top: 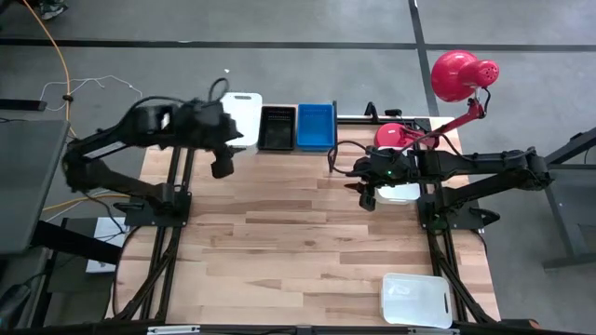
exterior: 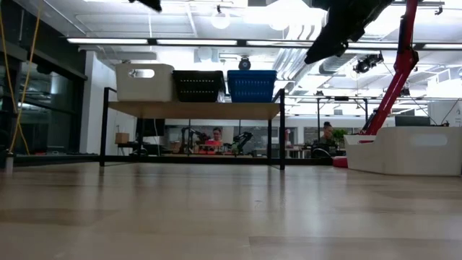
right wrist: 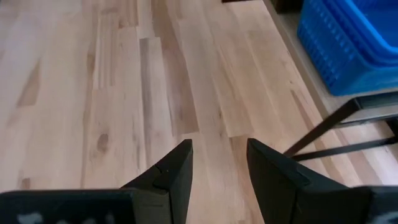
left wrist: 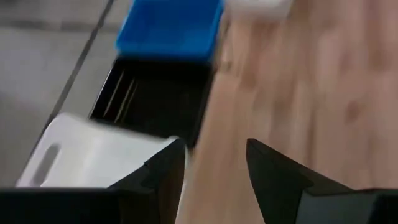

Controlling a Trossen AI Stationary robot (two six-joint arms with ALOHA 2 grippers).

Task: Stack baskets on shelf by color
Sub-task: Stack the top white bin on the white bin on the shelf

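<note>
High view shows you the big wooden table (top: 307,233) first. At its far edge stands the shelf (exterior: 191,110), and three baskets sit on it in a row, touching side by side: a white basket (top: 244,113), a black basket (top: 277,127) and a blue basket (top: 316,126). You can see two more white baskets off the shelf. One white basket (top: 416,300) lies at the table's near right corner. The other white basket (top: 402,193) sits by the right edge, under the right arm. A red lamp (top: 453,76) stands on the table near the far right corner. Your left gripper (top: 222,166) hangs just in front of the shelf's white basket, with its fingers spread and holding nothing. Your right gripper (top: 369,197) hangs over bare wood near the shelf's right end, its fingers (right wrist: 171,169) spread and empty too.
</note>
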